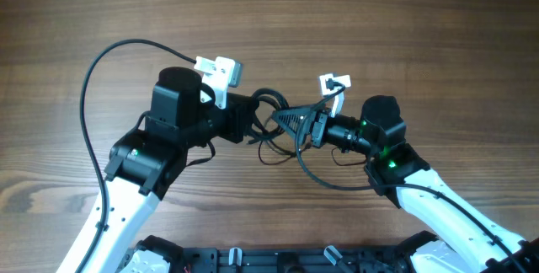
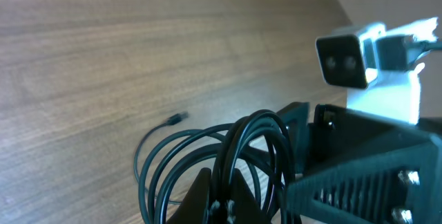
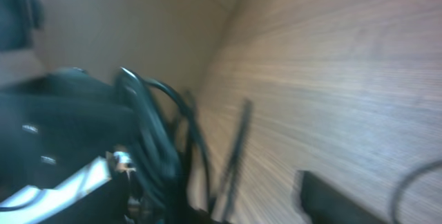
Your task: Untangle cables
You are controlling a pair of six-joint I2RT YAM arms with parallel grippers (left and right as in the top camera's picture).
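The cables [image 1: 268, 104] are thin black wires looped in a loose bundle over the table's middle, between the two arms. In the left wrist view several loops [image 2: 200, 141] hang in the air and a small plug end [image 2: 176, 118] shows behind them. My left gripper [image 1: 259, 121] [image 2: 222, 189] is shut on strands of the bundle. My right gripper [image 1: 290, 123] [image 3: 269, 203] faces it from the right, its jaws apart at the cables [image 3: 155, 134]. The right wrist view is blurred, and several strands run between the jaws.
The wooden table [image 1: 421, 20] stretches all around. A thick black arm cable [image 1: 93, 79] arcs out at the left, and another [image 1: 328, 180] loops below the right wrist. The right arm's white camera block [image 2: 352, 58] sits close to my left fingers.
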